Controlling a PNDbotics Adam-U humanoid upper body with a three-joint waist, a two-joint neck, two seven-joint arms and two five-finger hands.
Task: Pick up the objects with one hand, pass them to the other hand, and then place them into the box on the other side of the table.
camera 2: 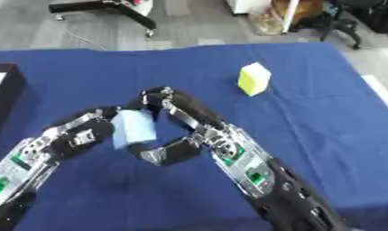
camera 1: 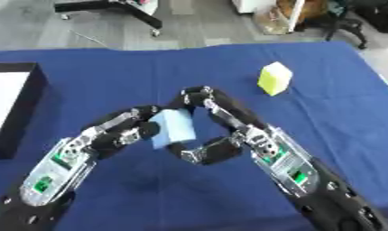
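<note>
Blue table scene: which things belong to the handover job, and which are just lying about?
Job:
light blue foam block, in both hands
left hand
right hand
yellow-green block, waiting
black box with white inside, far left

Lying about:
wheeled black stand
chair

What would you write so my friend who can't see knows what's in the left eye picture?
Both robot hands, left hand and right hand, meet around a light blue block above a blue table. A yellow block sits farther right; a black box stands at left.
</note>
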